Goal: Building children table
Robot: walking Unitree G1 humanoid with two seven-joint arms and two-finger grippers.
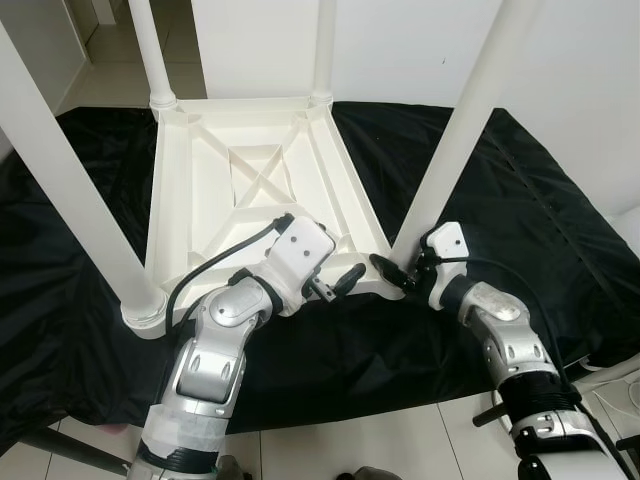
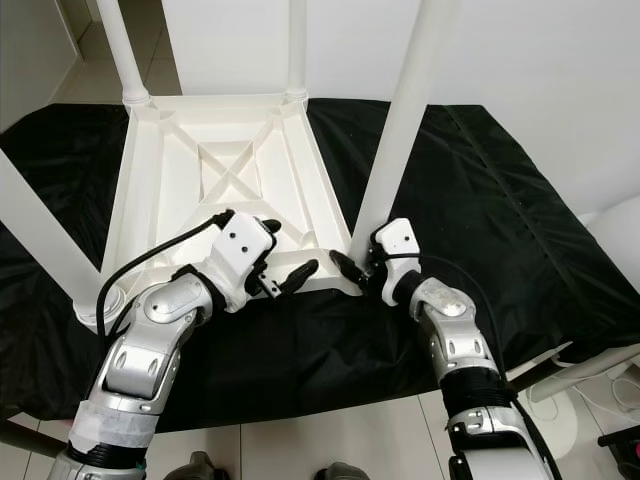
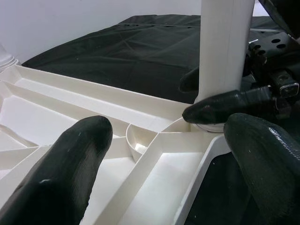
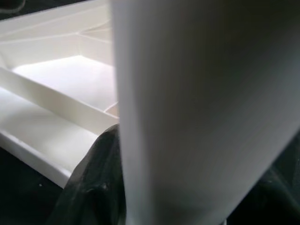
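I have the tabletop (image 1: 250, 190) upside down on the black cloth (image 1: 520, 220), with all four legs standing in its corners. My right gripper (image 1: 400, 270) has its fingers closed around the base of the near right leg (image 1: 465, 130), seating it (probably the last one). My left gripper (image 1: 335, 285) hovers beside that corner, fingers spread and empty. Left, I judge: tightening this leg, then flipping the table.
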